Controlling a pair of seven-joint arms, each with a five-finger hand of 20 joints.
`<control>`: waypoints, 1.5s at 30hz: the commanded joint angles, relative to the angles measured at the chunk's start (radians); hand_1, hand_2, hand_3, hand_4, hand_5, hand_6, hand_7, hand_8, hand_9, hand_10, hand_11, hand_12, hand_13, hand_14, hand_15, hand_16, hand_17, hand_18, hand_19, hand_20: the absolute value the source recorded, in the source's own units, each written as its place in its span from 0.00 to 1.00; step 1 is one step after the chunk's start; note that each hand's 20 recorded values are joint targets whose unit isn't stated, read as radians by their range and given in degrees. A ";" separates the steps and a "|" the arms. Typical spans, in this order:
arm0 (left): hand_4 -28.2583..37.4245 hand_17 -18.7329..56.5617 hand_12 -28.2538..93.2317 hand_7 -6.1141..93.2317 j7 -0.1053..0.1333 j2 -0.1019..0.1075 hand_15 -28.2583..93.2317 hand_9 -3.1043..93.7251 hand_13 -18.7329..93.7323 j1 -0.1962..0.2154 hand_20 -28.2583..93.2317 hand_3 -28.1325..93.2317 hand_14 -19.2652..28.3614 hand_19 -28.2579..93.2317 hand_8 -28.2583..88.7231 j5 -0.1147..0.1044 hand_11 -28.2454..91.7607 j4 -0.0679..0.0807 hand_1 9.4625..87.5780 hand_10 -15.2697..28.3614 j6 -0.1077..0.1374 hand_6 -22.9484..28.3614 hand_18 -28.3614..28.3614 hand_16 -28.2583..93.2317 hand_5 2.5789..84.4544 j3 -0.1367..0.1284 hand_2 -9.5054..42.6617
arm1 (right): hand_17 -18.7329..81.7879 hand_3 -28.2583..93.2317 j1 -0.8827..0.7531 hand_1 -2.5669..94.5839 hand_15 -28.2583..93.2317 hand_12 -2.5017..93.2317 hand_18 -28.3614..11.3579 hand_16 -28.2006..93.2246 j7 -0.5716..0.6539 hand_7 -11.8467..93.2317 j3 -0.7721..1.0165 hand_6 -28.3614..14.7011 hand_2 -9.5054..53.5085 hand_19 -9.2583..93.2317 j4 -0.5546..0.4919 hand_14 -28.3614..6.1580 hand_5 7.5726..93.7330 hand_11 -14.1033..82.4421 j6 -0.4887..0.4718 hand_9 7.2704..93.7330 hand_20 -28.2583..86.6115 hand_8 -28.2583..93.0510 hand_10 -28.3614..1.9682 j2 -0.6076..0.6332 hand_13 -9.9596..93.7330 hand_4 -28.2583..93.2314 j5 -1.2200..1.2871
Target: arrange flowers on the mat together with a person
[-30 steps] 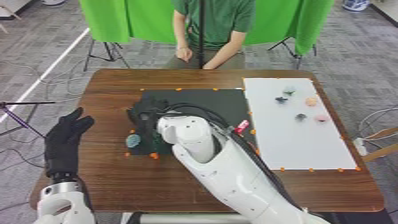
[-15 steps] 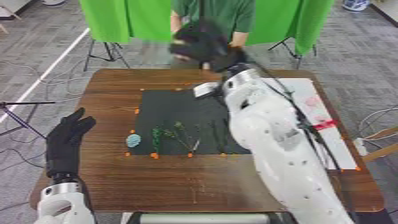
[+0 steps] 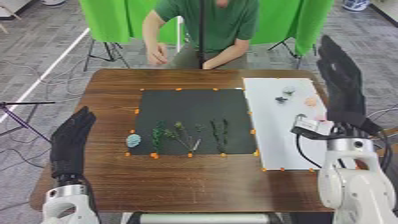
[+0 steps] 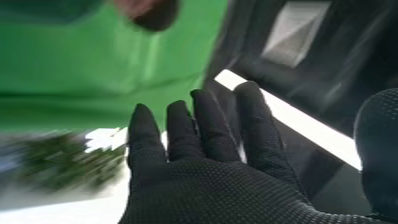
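On the brown wooden worktop [image 3: 187, 187], the white rectangular sheet [image 3: 282, 137] lies right of the black square mat [image 3: 182, 107]. The black-gloved right hand [image 3: 342, 92] is raised at the sheet's right side, fingers straight, holding nothing; the black-gloved left hand [image 3: 69, 145] is open too, at the left. Green leafy stems [image 3: 157, 136] lie on the mat's near half, right of a pale blue oval bloom [image 3: 133, 140]. Next, probably, comes the small dark blue flower [image 3: 281, 99] on the sheet: best descend steeply, pinch lightly, lift clear of its neighbours, then release low, above the stems.
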 commanded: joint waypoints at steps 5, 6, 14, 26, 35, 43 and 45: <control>0.09 0.44 0.35 0.19 -0.162 0.003 0.31 0.47 0.48 -0.022 0.39 0.73 0.68 0.27 0.19 0.047 0.37 -0.091 0.33 0.64 0.030 0.54 0.66 0.22 0.55 0.017 0.32 | 0.32 0.86 -0.184 0.09 0.25 0.11 0.53 0.32 0.027 0.17 -0.032 0.54 0.26 0.09 0.012 0.58 0.32 0.17 -0.061 0.31 0.43 0.16 0.45 -0.054 0.32 0.07 0.284; 0.09 0.44 0.35 0.19 -0.173 0.003 0.32 0.47 0.48 -0.024 0.40 0.73 0.68 0.27 0.19 0.066 0.37 -0.093 0.33 0.64 0.014 0.53 0.66 0.22 0.56 0.015 0.34 | 0.32 0.86 -0.218 0.09 0.25 0.11 0.53 0.32 0.013 0.17 -0.014 0.54 0.26 0.09 0.002 0.58 0.32 0.17 -0.089 0.31 0.43 0.16 0.45 -0.065 0.32 0.07 0.286; 0.09 0.43 0.34 0.19 -0.133 -0.010 0.32 0.49 0.49 -0.038 0.39 0.72 0.69 0.27 0.19 0.081 0.38 -0.075 0.35 0.64 -0.120 0.53 0.65 0.22 0.56 -0.008 0.36 | 0.33 0.86 -0.204 0.10 0.26 0.11 0.53 0.31 0.055 0.17 -0.040 0.54 0.27 0.09 0.019 0.57 0.34 0.17 -0.112 0.32 0.43 0.16 0.43 -0.059 0.32 0.07 0.275; 0.11 0.43 0.34 0.19 -0.112 -0.010 0.32 0.50 0.50 -0.023 0.39 0.73 0.70 0.27 0.19 0.072 0.38 -0.071 0.36 0.65 -0.102 0.52 0.65 0.22 0.56 -0.018 0.33 | 0.33 0.86 -0.194 0.10 0.28 0.11 0.52 0.30 0.072 0.18 -0.042 0.53 0.28 0.09 0.021 0.55 0.39 0.18 -0.106 0.34 0.43 0.16 0.42 -0.059 0.33 0.07 0.272; 0.12 0.42 0.34 0.19 -0.111 -0.010 0.32 0.51 0.50 -0.017 0.39 0.73 0.70 0.27 0.19 0.068 0.39 -0.073 0.35 0.65 -0.088 0.52 0.65 0.22 0.57 -0.027 0.32 | 0.33 0.86 -0.193 0.10 0.28 0.11 0.52 0.29 0.060 0.18 -0.035 0.53 0.28 0.09 0.019 0.55 0.40 0.18 -0.112 0.35 0.43 0.16 0.41 -0.061 0.33 0.07 0.271; 0.12 0.42 0.34 0.19 -0.115 -0.010 0.32 0.51 0.50 -0.012 0.39 0.73 0.70 0.27 0.19 0.064 0.39 -0.071 0.35 0.65 -0.089 0.53 0.65 0.22 0.57 -0.028 0.31 | 0.33 0.86 -0.199 0.10 0.29 0.11 0.52 0.28 0.060 0.18 -0.030 0.54 0.28 0.09 0.017 0.55 0.40 0.18 -0.118 0.35 0.43 0.16 0.41 -0.064 0.34 0.07 0.267; 0.12 0.42 0.34 0.19 -0.116 -0.009 0.32 0.51 0.50 -0.011 0.39 0.73 0.70 0.27 0.19 0.063 0.39 -0.071 0.35 0.65 -0.087 0.53 0.65 0.22 0.57 -0.029 0.31 | 0.33 0.86 -0.197 0.10 0.29 0.11 0.52 0.28 0.061 0.18 -0.029 0.54 0.27 0.09 0.018 0.55 0.40 0.18 -0.118 0.35 0.43 0.16 0.41 -0.063 0.34 0.07 0.266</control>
